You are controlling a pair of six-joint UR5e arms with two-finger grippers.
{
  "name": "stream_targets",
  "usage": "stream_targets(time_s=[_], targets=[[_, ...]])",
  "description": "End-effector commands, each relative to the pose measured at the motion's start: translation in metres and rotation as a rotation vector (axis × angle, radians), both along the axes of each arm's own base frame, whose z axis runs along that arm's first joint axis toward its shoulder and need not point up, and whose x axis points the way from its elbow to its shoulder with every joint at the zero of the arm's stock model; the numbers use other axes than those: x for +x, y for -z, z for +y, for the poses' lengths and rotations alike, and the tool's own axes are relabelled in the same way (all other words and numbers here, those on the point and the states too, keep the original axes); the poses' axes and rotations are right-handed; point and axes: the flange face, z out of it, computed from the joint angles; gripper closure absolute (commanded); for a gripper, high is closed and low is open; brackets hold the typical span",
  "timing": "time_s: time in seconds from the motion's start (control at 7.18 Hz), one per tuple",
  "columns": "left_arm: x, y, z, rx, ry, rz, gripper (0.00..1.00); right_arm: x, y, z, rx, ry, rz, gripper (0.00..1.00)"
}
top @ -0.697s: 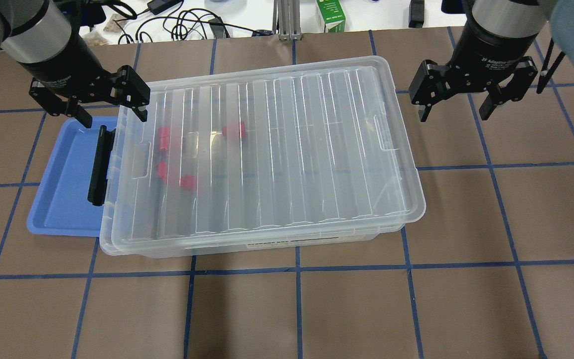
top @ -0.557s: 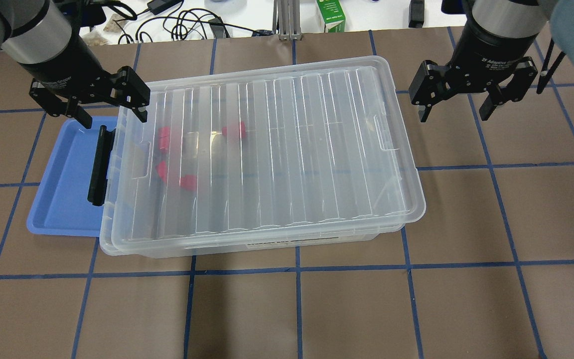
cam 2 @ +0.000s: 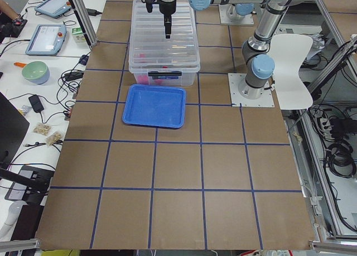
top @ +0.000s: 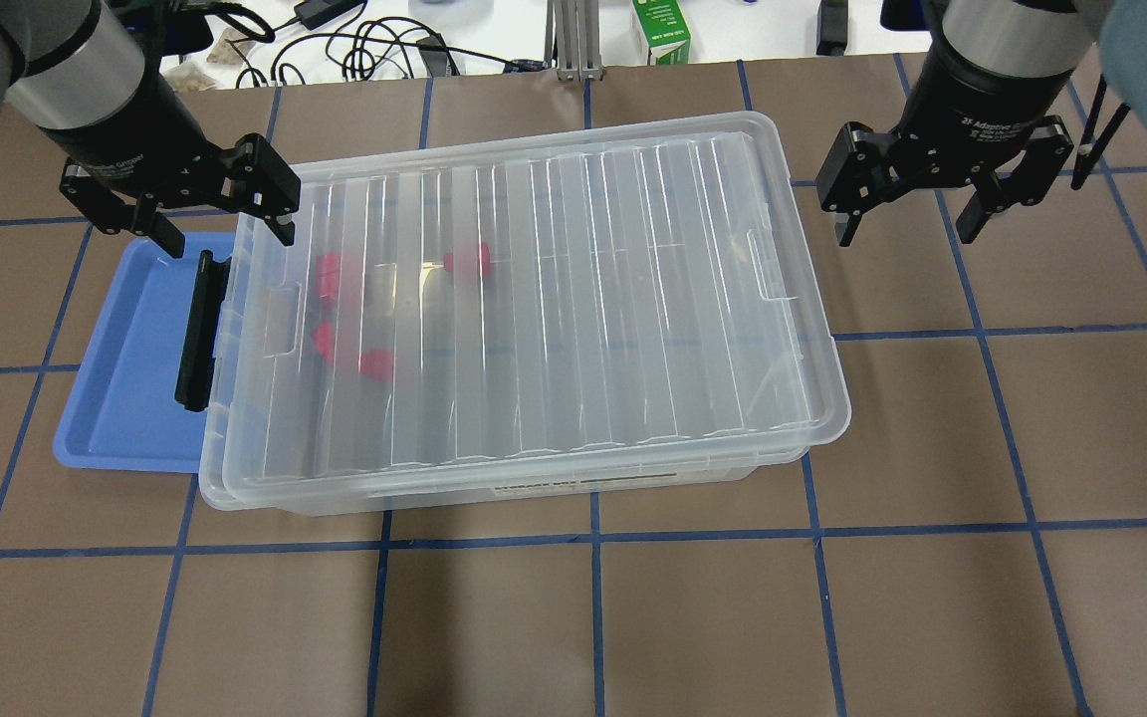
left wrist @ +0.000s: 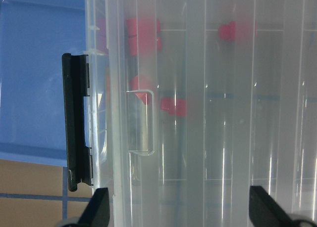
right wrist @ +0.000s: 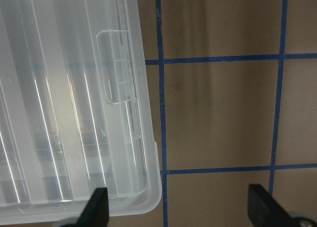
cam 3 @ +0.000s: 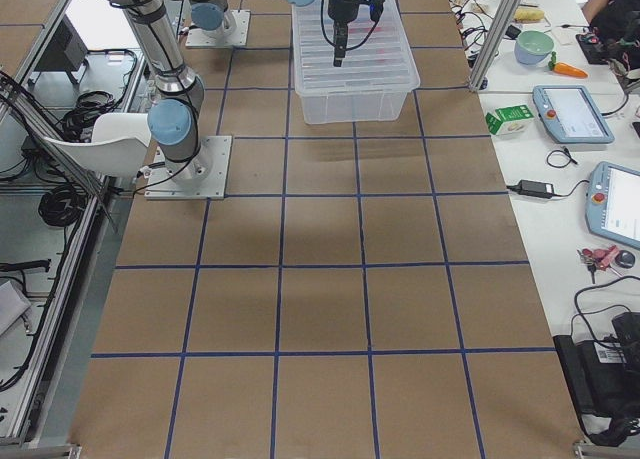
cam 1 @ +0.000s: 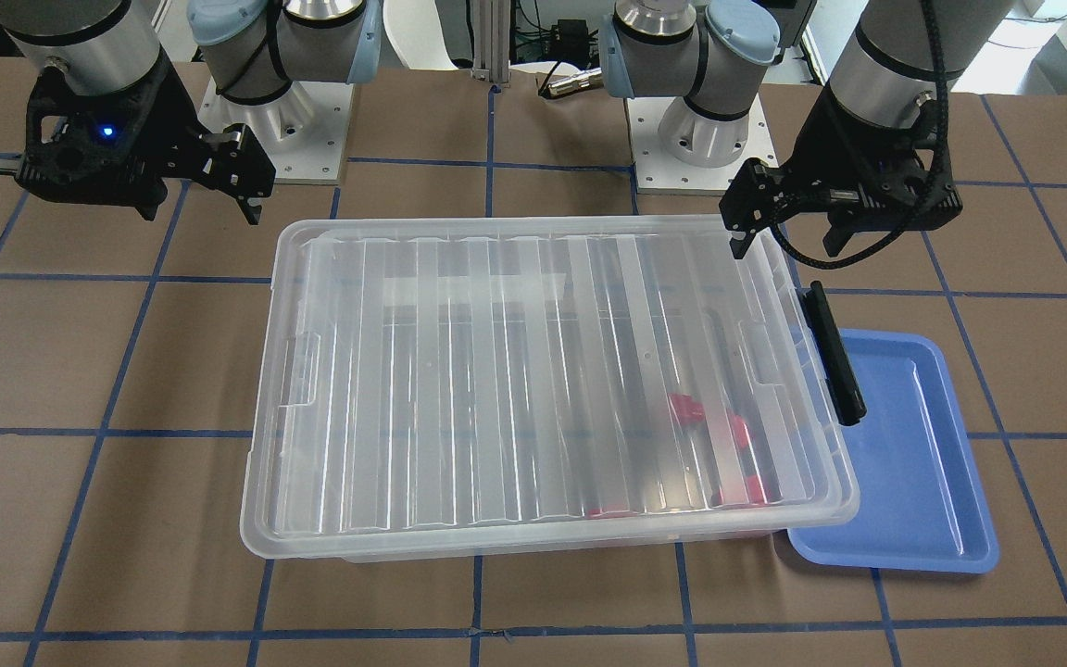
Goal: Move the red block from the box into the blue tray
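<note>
overhead exterior: four red blocks boxed; left gripper, right gripper jaws spread, empty.

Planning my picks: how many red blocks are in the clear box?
4: one red block by the latch-end wall, another beside it, a third just inward, the fourth farther in. All inside the lidded box; glare could hide more.

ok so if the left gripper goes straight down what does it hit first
Probably the box lid, near its black latch end. The left gripper hangs open above that edge; its outer finger might just miss the rim.
</note>
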Motion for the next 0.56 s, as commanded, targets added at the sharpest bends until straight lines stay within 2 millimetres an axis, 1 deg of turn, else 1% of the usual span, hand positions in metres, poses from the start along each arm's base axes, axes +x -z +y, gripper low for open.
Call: stream_targets(time_s=[0.0,0.14,0.28,0.42], targets=[[0.000,0.000,0.000,-0.002,0.000,-0.001,0.00,-0.001,0.026,-0.020,0.037,-0.013,0.000,0.00],[0.001,-0.001,0.000,-0.003,-0.002,-0.001,0.00,0.000,0.042,-0.037,0.030,-0.008,0.000,0.00],[0.001,0.000,-0.001,-0.002,-0.002,0.000,0.00,-0.001,0.052,-0.056,-0.031,-0.019,0.000,0.00],[0.001,0.000,-0.001,-0.002,-0.001,0.002,0.00,-0.001,0.070,-0.069,-0.021,-0.024,0.000,0.00]])
